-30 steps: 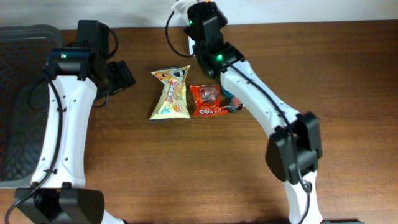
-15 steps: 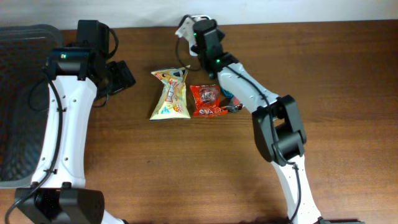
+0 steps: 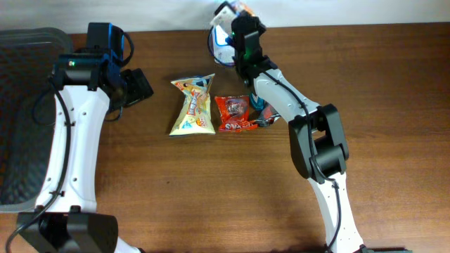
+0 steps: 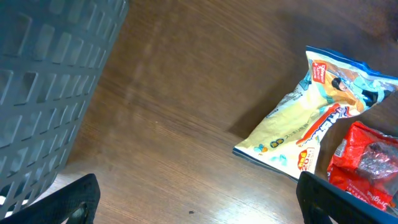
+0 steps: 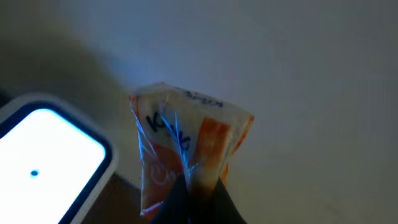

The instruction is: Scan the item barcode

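The right end effector [image 5: 189, 186] pinches the orange snack packet [image 5: 186, 127] beside the glowing scanner [image 5: 53, 152]; I'd turn its barcode squarely toward that window. The left end effector [image 4: 199, 202] hangs spread.

Yellow snack bag [image 3: 192, 105], red packet [image 3: 234, 114], orange-and-white pouch [image 5: 186, 138], grey gridded basket [image 4: 43, 74], brown table [image 3: 211, 183]

**Room in front, crowded behind**

The front of the surface [image 3: 211, 204] is bare wood. A yellow bag [image 3: 192, 105] and a red bag [image 3: 235, 114] lie close together in the middle. The right arm [image 3: 281, 98] stretches over the back, the right gripper [image 5: 189, 199] pinching an orange packet [image 5: 186, 137]. A grey basket [image 3: 21, 42] blocks the left side.
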`<state>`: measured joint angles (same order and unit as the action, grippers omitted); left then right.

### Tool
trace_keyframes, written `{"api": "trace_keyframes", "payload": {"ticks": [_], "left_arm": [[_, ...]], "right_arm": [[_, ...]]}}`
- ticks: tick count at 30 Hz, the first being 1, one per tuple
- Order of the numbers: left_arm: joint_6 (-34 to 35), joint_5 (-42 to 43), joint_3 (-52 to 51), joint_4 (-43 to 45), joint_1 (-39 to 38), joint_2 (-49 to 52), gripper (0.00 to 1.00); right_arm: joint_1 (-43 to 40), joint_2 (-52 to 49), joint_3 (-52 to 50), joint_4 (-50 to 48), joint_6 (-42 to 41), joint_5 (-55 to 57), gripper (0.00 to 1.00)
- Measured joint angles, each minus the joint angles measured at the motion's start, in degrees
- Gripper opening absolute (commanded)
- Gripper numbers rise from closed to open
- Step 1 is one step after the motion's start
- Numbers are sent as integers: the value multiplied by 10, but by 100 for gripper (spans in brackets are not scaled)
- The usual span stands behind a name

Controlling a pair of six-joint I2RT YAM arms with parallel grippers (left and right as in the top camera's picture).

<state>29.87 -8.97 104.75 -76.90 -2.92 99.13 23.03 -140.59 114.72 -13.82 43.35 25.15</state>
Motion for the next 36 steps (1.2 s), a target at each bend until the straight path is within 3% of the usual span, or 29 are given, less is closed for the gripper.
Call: {"api": "trace_keyframes", "payload": {"ticks": [4,9,13,16,19,22,29,36], "left_arm": [[0,0,0,0,0,0,99],[0,0,0,0,0,0,99],[0,0,0,0,0,0,99],[0,0,0,-1,0,0,99],[0,0,0,0,0,0,99],[0,0,0,0,0,0,99],[0,0,0,0,0,0,99],[0,0,0,0,0,0,99]], "right_arm": [[-9,16,2,21,-106,41,4],[-96,158,11,175,-268,53,4],[-239,264,29,354,-398,64,4],[-351,267,29,508,-483,67,4],[-456,245,19,577,-523,66,4],[-559,224,-2,611,-553,65,4],[-694,153,-44,608,-580,39,4],[-730,126,-50,543,-582,-118,4]]}}
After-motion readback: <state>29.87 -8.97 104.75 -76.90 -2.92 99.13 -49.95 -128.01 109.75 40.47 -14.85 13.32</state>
